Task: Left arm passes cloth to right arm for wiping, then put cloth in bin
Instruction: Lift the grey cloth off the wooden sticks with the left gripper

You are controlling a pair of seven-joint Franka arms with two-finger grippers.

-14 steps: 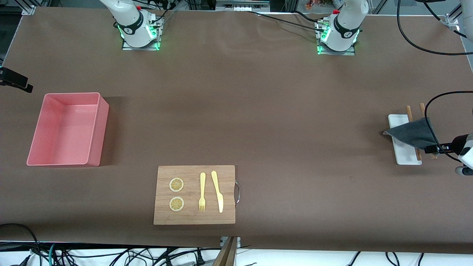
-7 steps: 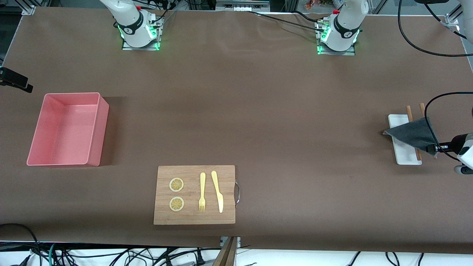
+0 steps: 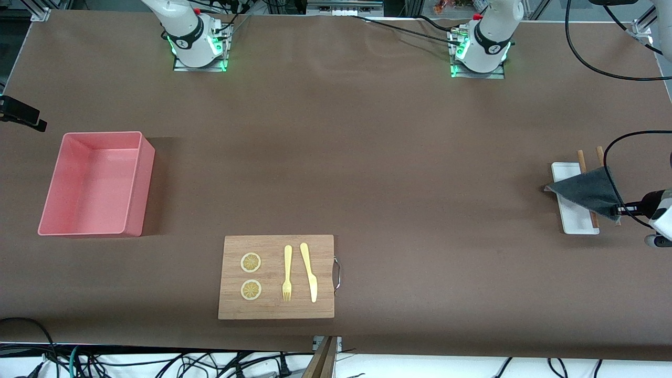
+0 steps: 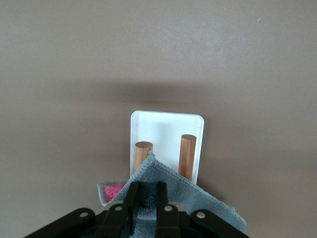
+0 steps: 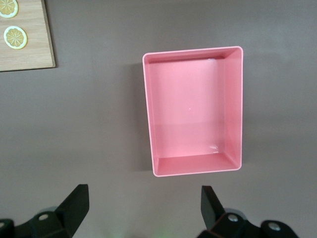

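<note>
Over the white rectangular tray with two wooden pegs, the left end effector has its fingers part open around one corner of the dark grey, pink-backed cloth, presumably to lift it off for the handover, while the right end effector waits spread wide above the pink rectangular plastic bin.

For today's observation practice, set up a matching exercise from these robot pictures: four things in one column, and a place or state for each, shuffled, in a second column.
Things:
1. cloth
2. bin
3. fork
4. right tool

Places or states:
A. on the cutting board, beside the knife
B. open, over the table near the bin
C. between the left tool's part-open fingers, over the white tray
D. pink, open top, nothing inside, at the right arm's end of the table

Pairs: 1-C, 2-D, 3-A, 4-B
</note>
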